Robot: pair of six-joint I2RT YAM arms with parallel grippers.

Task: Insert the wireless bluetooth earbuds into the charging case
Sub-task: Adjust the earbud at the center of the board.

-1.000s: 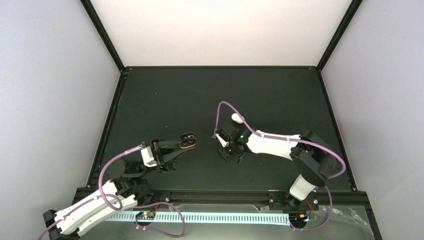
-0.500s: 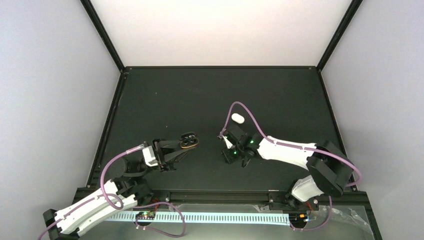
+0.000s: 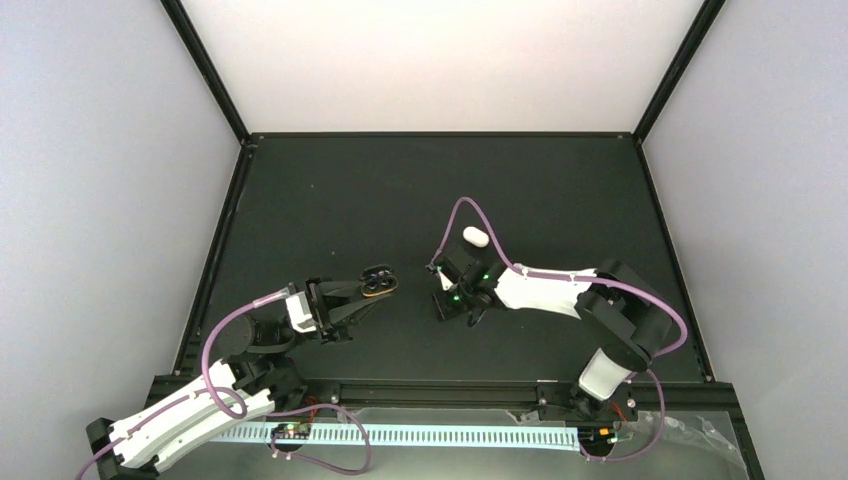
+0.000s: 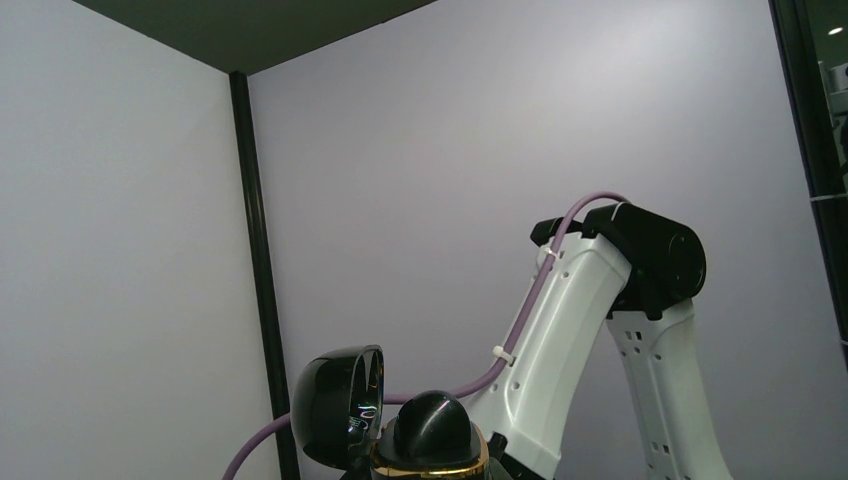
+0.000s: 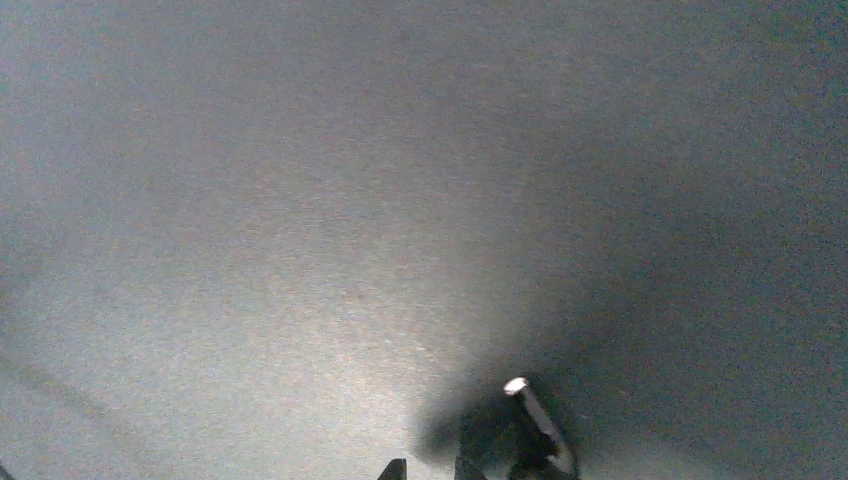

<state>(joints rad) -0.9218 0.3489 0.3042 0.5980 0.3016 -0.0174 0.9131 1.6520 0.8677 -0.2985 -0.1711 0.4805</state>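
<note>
My left gripper (image 3: 352,293) is shut on the charging case (image 3: 377,283), a glossy black hinged shell with a gold rim, held above the mat left of centre. In the left wrist view its lid (image 4: 335,405) stands open. A black rounded earbud (image 4: 432,428) sits in the gold-rimmed base. My right gripper (image 3: 449,301) points down at the mat near the middle. Its fingertips (image 5: 396,468) stand close together. A small dark stemmed piece with a pale tip (image 5: 530,415) lies just right of them. I cannot tell whether it is gripped.
A glossy white oval thing (image 3: 475,236) lies on the black mat (image 3: 560,190) behind my right gripper. Black frame rails (image 3: 440,134) edge the mat. Pale walls stand on three sides. The right arm's purple cable (image 3: 450,222) loops over the mat.
My right arm swung a little right and came back left, and its jaws widened slightly, then narrowed. The left gripper kept its hold, and the case tilted slightly.
</note>
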